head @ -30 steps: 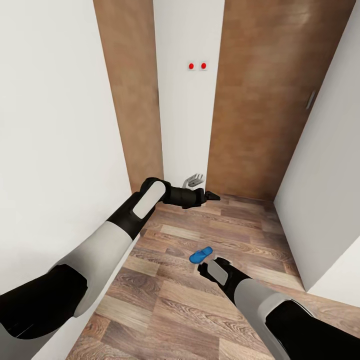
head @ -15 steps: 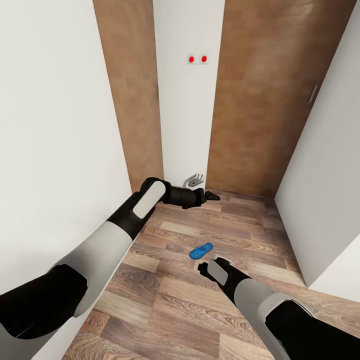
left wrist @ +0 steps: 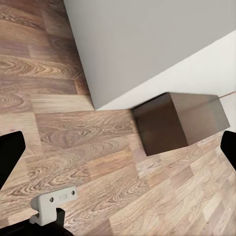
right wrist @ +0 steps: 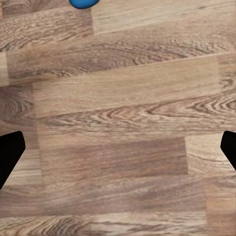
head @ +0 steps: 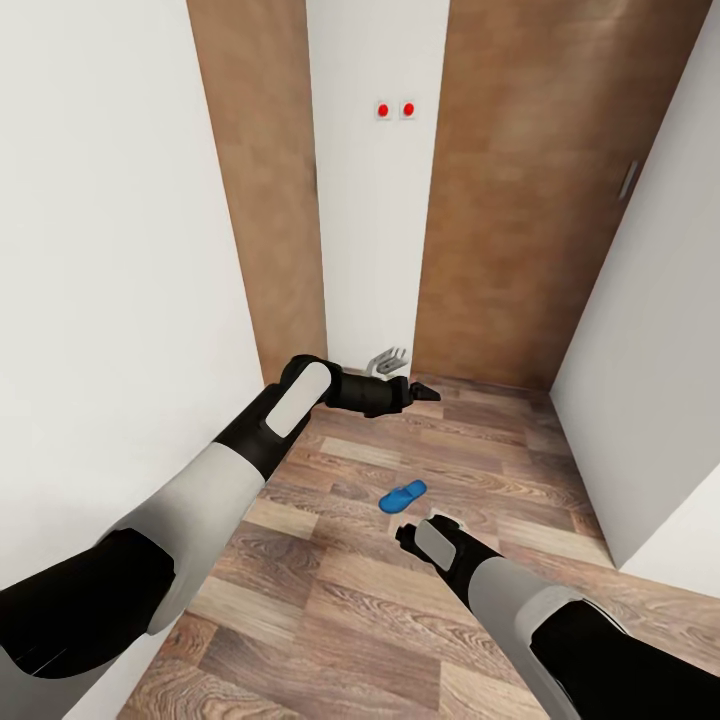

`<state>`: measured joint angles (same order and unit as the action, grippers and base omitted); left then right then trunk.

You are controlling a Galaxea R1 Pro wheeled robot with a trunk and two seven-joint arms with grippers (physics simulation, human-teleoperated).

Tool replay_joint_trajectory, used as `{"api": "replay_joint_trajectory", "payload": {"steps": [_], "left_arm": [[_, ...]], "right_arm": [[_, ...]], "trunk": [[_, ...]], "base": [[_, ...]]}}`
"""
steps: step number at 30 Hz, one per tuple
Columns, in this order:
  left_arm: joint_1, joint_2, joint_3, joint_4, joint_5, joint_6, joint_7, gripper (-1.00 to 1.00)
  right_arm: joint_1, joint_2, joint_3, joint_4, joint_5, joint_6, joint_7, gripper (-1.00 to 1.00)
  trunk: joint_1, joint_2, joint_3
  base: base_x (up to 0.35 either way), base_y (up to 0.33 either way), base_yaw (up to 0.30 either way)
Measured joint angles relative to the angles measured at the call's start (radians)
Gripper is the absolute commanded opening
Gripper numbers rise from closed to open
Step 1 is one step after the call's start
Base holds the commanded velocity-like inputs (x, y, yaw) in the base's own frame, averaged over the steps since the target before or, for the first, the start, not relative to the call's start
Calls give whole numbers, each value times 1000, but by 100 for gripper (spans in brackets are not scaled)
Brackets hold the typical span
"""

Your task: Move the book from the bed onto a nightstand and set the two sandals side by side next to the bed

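Right gripper [head: 405, 537] spread wide, empty, poised just short of one blue sandal [head: 403, 494] on the plank floor [head: 330, 590]. Left gripper [head: 422, 390] also wide, idle. View has crept forward slightly; approach continuing, grasp pending.

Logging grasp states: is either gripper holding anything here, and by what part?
Nothing is held. Left gripper and right gripper are open and empty; the blue sandal lies on the floor.

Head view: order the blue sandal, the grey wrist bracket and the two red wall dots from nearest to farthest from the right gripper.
1. blue sandal: on the floor just ahead of the right gripper.
2. grey wrist bracket: on the robot's own left wrist.
3. red wall dots: high on the white wall.
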<state>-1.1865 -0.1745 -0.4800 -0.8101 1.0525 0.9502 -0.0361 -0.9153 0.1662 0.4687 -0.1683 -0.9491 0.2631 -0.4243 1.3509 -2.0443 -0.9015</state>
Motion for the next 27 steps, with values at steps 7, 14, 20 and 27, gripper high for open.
{"api": "replay_joint_trajectory", "payload": {"steps": [7,14,20,27], "left_arm": [[0,0,0,0,0,0,0,100],[0,0,1,0,0,-1,1,100],[0,0,0,0,0,-1,1,100],[0,0,0,0,0,-2,1,100]], "right_arm": [[0,0,0,0,0,0,1,100],[0,1,0,0,0,-3,1,100],[0,1,0,0,1,-3,2,100],[0,1,2,0,1,-3,2,100]], "trunk": [[27,-49,-22],[35,-63,-28],[35,-63,-28],[34,-63,-28]], "base": [[0,0,0],[0,0,0],[1,0,0],[196,0,0]]}}
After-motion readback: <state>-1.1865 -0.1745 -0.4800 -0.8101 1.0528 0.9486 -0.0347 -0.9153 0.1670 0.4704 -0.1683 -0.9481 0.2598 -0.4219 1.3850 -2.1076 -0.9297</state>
